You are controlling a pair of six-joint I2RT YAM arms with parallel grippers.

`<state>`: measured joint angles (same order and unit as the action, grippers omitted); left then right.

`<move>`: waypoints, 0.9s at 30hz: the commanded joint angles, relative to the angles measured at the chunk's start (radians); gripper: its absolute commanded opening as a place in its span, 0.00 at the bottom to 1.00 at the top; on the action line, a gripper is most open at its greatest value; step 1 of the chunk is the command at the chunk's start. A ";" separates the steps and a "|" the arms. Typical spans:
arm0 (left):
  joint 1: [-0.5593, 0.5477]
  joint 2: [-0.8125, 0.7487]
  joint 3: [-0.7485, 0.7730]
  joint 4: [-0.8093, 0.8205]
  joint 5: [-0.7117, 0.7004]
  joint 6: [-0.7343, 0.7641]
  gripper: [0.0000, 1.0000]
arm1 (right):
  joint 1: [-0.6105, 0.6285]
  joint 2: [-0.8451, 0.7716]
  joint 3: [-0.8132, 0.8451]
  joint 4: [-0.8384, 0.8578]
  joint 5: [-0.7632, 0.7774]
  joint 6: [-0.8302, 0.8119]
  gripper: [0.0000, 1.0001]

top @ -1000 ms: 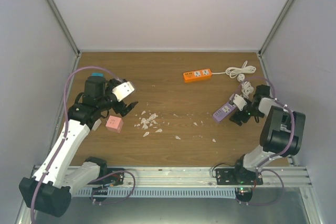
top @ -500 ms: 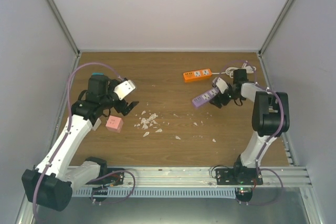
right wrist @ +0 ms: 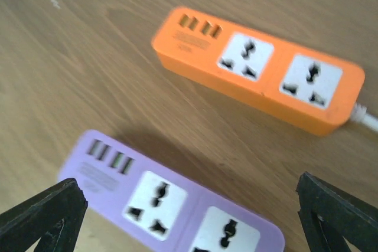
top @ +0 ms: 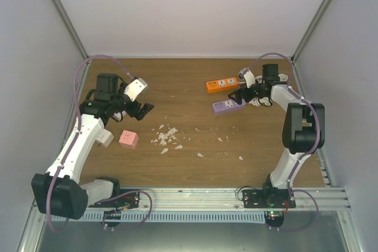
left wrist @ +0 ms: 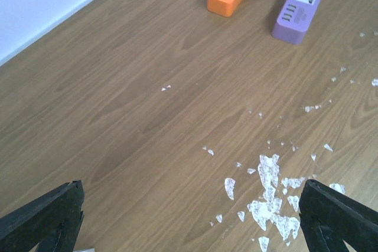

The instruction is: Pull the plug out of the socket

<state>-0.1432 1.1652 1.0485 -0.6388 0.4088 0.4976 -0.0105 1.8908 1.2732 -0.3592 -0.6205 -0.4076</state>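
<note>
right tool [right wrist: 189,219]: jaws spread wide, gripping nothing, right above purple power strip [right wrist: 147,196]
orange power strip [right wrist: 260,72]: just beyond
left tool [left wrist: 189,219]: released

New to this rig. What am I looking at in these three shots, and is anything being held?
Two robot arms bolted at the table's near edge: left arm, right arm. The wide shot is from a fixed camera above and behind them. The other two come from wrist cameras, so the black shapes in the lower corners are that arm's own jaws. On the wooden table lie an orange power strip, a purple power strip, a pink cube and white scraps. Both pairs of jaws stand open, holding nothing. The visible sockets are empty.
</note>
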 commanded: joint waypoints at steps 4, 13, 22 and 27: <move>0.112 0.079 0.171 -0.033 0.243 -0.088 0.99 | 0.006 -0.242 0.051 -0.111 -0.176 -0.019 1.00; 0.263 0.106 0.215 0.029 0.358 -0.229 0.99 | -0.090 -0.412 0.107 -0.166 -0.258 0.021 1.00; 0.438 0.078 0.072 0.045 0.421 -0.188 0.99 | -0.316 -0.546 -0.065 -0.148 -0.410 0.032 1.00; 0.508 0.069 -0.032 0.067 0.431 -0.149 0.99 | -0.398 -0.552 -0.173 -0.149 -0.447 -0.007 1.00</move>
<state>0.3229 1.2633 1.0725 -0.6270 0.7982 0.3145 -0.3630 1.3407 1.1702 -0.4973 -1.0023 -0.3885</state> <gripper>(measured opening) 0.990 0.995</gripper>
